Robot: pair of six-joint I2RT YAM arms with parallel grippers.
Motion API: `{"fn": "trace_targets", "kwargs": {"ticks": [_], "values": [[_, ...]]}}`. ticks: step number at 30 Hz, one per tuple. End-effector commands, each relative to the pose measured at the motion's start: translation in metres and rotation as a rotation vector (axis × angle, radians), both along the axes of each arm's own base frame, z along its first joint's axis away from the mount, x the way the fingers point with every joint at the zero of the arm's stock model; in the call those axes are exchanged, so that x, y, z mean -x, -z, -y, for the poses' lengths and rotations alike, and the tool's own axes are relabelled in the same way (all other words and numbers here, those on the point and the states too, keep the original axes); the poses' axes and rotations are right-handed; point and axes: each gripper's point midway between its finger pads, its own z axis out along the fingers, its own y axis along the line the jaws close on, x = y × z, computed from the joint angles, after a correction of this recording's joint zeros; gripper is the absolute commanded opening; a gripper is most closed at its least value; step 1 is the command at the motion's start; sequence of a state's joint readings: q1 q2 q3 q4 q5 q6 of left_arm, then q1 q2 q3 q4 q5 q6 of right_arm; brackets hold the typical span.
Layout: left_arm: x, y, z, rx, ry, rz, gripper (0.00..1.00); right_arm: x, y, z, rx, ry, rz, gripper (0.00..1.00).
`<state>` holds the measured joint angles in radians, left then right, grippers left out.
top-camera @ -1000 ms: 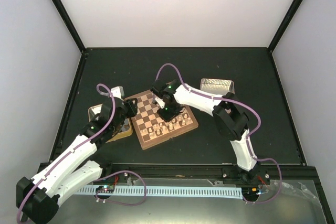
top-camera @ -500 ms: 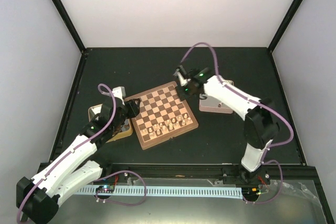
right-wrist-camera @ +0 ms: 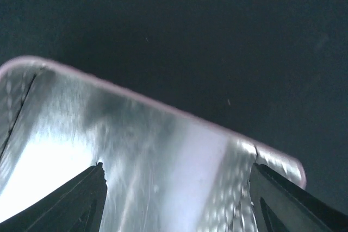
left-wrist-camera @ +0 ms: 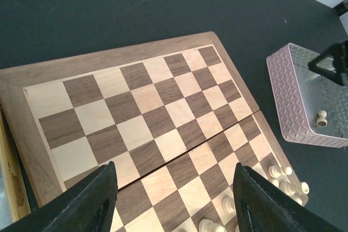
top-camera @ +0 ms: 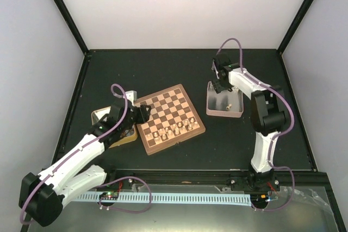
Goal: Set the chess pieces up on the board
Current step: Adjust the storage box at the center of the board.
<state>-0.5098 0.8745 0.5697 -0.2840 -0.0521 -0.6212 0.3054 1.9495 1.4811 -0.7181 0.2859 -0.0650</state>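
1. Big change: a second ago the right gripper (top-camera: 220, 84) was down over the middle of the chessboard (top-camera: 168, 117), pinched nearly closed. Now it has swung out to the metal tray (top-camera: 223, 114) at the board's 2 o'clock and sits over the tray's 12 o'clock end.
2. On the right wrist cam the right gripper (right-wrist-camera: 176, 167) has its jaws spread wide with nothing between them, just the shiny tray (right-wrist-camera: 163, 107) floor underneath. So it's released and empty.
3. My read: it dropped off a piece on the board and has come back for another.
4. There's a lone pawn (top-camera: 229, 105) in the tray, toward the 5 o'clock side of the gripper. It also shows on the left wrist cam (left-wrist-camera: 322, 117). That looks like the next pick, and it's the only piece I can see left in that tray.
5. The chess pieces (top-camera: 175, 129) already placed sit in a loose cluster along the board's 5 o'clock edge. The other squares are bare, so there's plenty left to do.
6. The left gripper (top-camera: 142, 113) has nudged in to the board's 9 o'clock edge. From its wrist cam (left-wrist-camera: 174, 167) the fingers are apart and holding nothing, hovering over bare squares.
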Motion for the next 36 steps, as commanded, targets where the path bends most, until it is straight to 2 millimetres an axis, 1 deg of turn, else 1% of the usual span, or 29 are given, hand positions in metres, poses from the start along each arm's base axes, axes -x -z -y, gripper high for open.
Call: {"fn": "trace_targets", "kwargs": {"ticks": [1, 4, 7, 10, 12, 13, 15, 18, 20, 25, 28, 29, 32, 36], "values": [[-0.006, -0.021, 0.006, 0.019, 0.028, 0.029, 0.60, -0.036, 0.000, -0.006, 0.113, -0.145, 0.056, 0.73], [-0.006, -0.020, 0.005, 0.012, 0.023, 0.029, 0.60, -0.046, -0.001, -0.005, 0.129, -0.176, 0.084, 0.73], [-0.008, -0.019, 0.005, 0.009, 0.019, 0.035, 0.60, -0.054, -0.001, -0.009, 0.134, -0.216, 0.107, 0.73], [-0.010, -0.019, 0.006, 0.008, 0.022, 0.035, 0.60, -0.057, 0.010, -0.016, 0.116, -0.259, 0.074, 0.72], [-0.010, -0.020, 0.006, 0.005, 0.021, 0.033, 0.60, -0.055, 0.021, -0.017, 0.105, -0.270, 0.031, 0.70], [-0.010, -0.020, 0.005, 0.003, 0.019, 0.034, 0.60, -0.052, 0.029, -0.017, 0.097, -0.276, -0.004, 0.67], [-0.009, -0.020, 0.005, -0.001, 0.020, 0.032, 0.60, -0.045, 0.037, -0.018, 0.064, -0.295, -0.051, 0.65], [-0.007, -0.021, 0.004, -0.005, 0.023, 0.031, 0.60, -0.040, 0.038, -0.016, 0.040, -0.305, -0.072, 0.61], [-0.006, -0.021, 0.002, -0.008, 0.022, 0.032, 0.59, -0.038, 0.036, -0.014, 0.034, -0.303, -0.067, 0.57], [-0.004, -0.024, 0.001, -0.005, 0.019, 0.040, 0.59, -0.036, 0.032, 0.003, 0.038, -0.234, -0.073, 0.33], [-0.003, -0.024, 0.002, 0.003, 0.024, 0.041, 0.59, -0.033, 0.030, 0.018, 0.051, -0.161, -0.061, 0.22], [-0.004, -0.024, 0.002, 0.005, 0.025, 0.039, 0.59, -0.029, 0.033, 0.024, 0.060, -0.136, -0.061, 0.19], [-0.004, -0.022, 0.005, 0.007, 0.033, 0.030, 0.58, -0.019, 0.036, 0.041, 0.061, -0.038, -0.057, 0.14], [-0.003, -0.023, 0.011, 0.019, 0.061, 0.014, 0.57, -0.003, 0.036, 0.056, 0.046, 0.084, -0.044, 0.13]]}}
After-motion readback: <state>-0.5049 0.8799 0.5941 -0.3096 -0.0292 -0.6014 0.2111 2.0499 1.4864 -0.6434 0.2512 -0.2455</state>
